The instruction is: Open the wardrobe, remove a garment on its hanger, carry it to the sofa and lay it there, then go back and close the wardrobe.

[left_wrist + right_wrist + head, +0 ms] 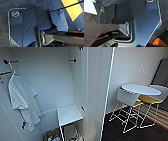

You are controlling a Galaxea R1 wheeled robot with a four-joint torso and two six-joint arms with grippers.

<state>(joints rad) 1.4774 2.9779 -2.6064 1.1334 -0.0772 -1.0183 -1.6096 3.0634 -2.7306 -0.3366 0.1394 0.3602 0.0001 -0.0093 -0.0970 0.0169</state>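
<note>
Wardrobe (pixel 85 84), tall white cabinet, stands open ahead, its door edge right of centre | white short-sleeved T-shirt (pixel 21 99) hangs inside left | orange cloth (pixel 158 42) beside right arm's wrist | gripper states: cannot tell

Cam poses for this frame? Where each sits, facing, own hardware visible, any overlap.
Head: high, facing forward and down into the open wardrobe with the white T-shirt; round table at right.
Left wrist: on the left arm, facing dark carpet and a yellow patch; own plate shows.
Right wrist: on the right arm, facing dark floor; own plate, an orange bit.
Shared: both wrists see dark flooring.
</note>
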